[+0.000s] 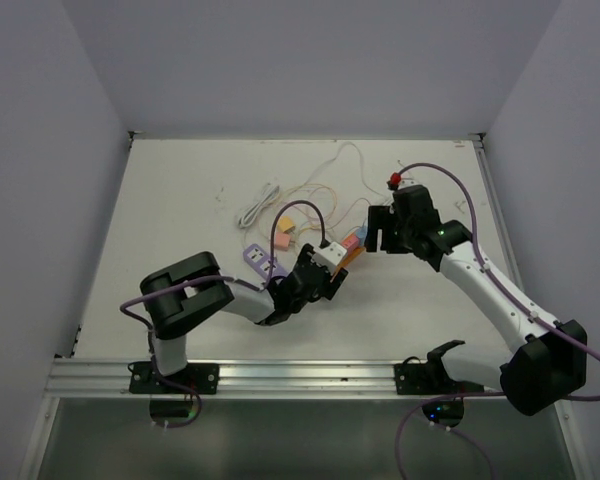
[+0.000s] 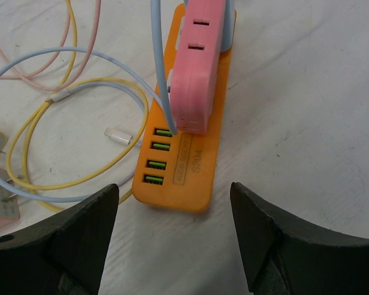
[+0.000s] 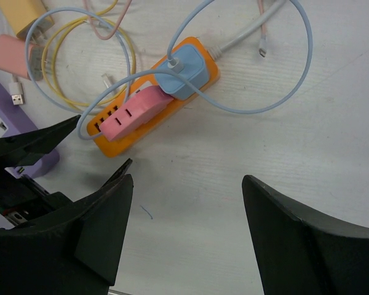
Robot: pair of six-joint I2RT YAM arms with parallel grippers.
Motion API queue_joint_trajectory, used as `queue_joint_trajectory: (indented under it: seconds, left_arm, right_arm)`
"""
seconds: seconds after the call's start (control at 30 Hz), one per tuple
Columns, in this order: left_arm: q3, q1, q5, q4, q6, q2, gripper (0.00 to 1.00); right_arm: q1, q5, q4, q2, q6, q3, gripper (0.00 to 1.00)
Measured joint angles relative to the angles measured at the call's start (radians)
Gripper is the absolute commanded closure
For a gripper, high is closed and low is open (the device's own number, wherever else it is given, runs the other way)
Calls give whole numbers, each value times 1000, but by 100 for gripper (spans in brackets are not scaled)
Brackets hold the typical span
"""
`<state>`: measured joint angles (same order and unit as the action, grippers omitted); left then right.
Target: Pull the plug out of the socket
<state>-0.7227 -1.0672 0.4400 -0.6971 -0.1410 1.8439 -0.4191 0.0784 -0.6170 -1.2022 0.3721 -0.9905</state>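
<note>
Both pairs of jaws stand released, grasping nothing. The pink plug (image 2: 197,67) sits on the top face of the orange socket strip (image 2: 197,178), with one pair of slots on its upper side. Touching it on the same strip is the blue plug (image 3: 183,72), which sits toward the strip's other end. A light-blue cable (image 2: 162,74) runs down beside the pink plug toward the first of the four green USB ports (image 2: 154,163) at the strip's end.

The strip lies flat around the middle of the table (image 1: 180,200), between the two grippers. The left gripper (image 2: 174,195) is just near and left of it, its fingers spread either side of the USB end without touching. The right gripper (image 3: 184,184) hangs just right of the strip, apart from it.

A yellow cable (image 2: 24,132) loops on the table left of the strip, with a loose white connector (image 2: 118,135) inside the loop. A purple power strip (image 1: 260,260) lies farther left, and a coiled white cable (image 1: 258,205) beyond it, farther away.
</note>
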Motion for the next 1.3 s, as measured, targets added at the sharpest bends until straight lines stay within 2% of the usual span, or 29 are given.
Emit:
queue_joint_trajectory:
  seconds: [0.43, 0.63, 0.73, 0.83, 0.93, 0.97, 1.03, 1.3]
  left_arm:
    - [0, 0, -21, -139, 43, 83, 30]
    - [-1, 5, -32, -188, 55, 127, 46]
    - [-1, 6, -41, -206, 55, 134, 61]
    - [-1, 6, -45, -211, 54, 135, 72]
    - [-1, 6, -51, -212, 50, 135, 75]
    - [-1, 6, -53, -212, 48, 135, 80]
    - [-1, 6, -56, -211, 47, 135, 84]
    - [-1, 6, -64, -211, 37, 135, 85]
  right_arm:
    - [2, 5, -17, -50, 56, -43, 24]
    - [2, 5, -32, -90, 123, -61, 23]
    - [2, 13, -62, -111, 170, -90, 23]
    - [2, 20, -87, -141, 223, -121, 23]
    - [2, 35, -106, -176, 286, -137, 25]
    - [1, 39, -113, -187, 310, -137, 26]
    - [-1, 58, -132, -206, 353, -137, 28]
    - [-49, 122, -145, -220, 486, -129, 31]
